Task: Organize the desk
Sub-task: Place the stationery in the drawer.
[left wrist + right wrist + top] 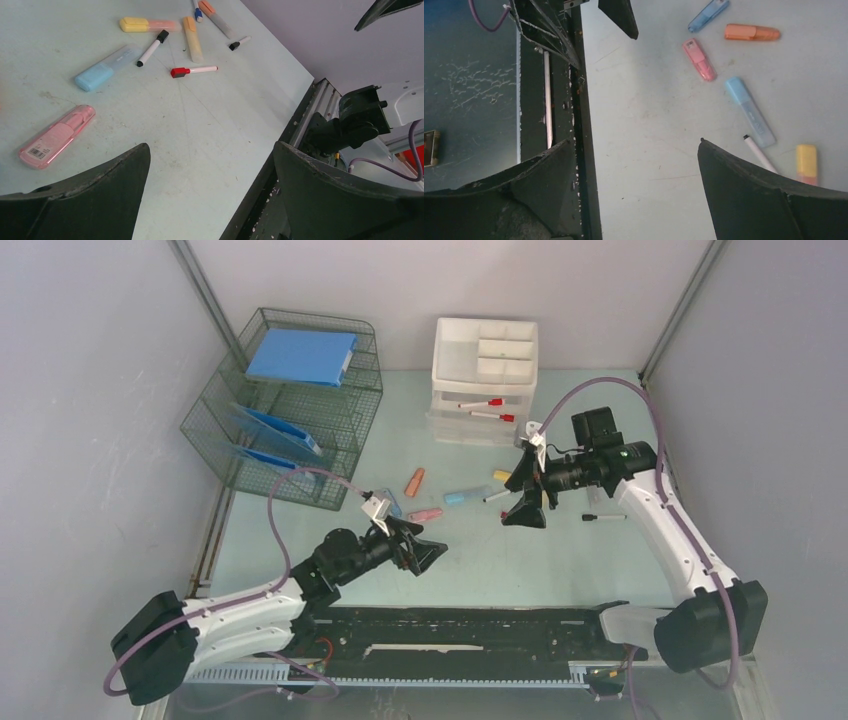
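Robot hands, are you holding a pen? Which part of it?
Nothing is held: the left gripper and the right gripper both stand open and empty.

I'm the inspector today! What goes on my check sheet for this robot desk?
Surface: pale mint-green flat desk, scuffed.
Job's things: that desk, not yet tidy.
Clutter: pink plastic highlighter, sky-blue plastic highlighter, orange plastic highlighter, yellow plastic highlighter, red-capped white marker, black-capped white marker, all loose.
Grippers: left gripper and right gripper, black fingers open, empty.
Cables: purple cables arch over each white arm.
Surroundings: wire mesh tray stack holding blue folders, white plastic drawer unit, grey walls.
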Robot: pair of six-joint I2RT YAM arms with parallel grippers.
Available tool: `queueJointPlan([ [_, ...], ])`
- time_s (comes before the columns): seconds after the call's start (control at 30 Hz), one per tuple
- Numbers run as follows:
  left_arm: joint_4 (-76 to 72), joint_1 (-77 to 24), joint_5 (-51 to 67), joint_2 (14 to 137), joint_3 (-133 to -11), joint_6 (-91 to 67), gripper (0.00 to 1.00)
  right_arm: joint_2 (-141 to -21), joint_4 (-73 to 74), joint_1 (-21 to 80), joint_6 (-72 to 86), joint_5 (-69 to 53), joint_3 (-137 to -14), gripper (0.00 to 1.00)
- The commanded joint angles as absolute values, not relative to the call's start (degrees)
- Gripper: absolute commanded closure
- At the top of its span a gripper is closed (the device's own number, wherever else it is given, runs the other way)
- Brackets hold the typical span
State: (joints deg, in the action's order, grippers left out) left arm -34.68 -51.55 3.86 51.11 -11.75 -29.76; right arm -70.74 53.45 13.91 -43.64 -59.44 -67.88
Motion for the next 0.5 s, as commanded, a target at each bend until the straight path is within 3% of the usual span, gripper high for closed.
queueJointPlan([
  [0.0,-37.0,-51.2,4.2,51.6,-14.3,-30.1,0.0,-71.0,55.8,12.6,-46.9,-61.6,-65.9,0.0],
  [0.47,-38.3,-51.2,1.2,55.4,-15.6,-30.1,0.0,-65.8,42.8,11.6,-49.8,-48.6,-53.7,0.0],
])
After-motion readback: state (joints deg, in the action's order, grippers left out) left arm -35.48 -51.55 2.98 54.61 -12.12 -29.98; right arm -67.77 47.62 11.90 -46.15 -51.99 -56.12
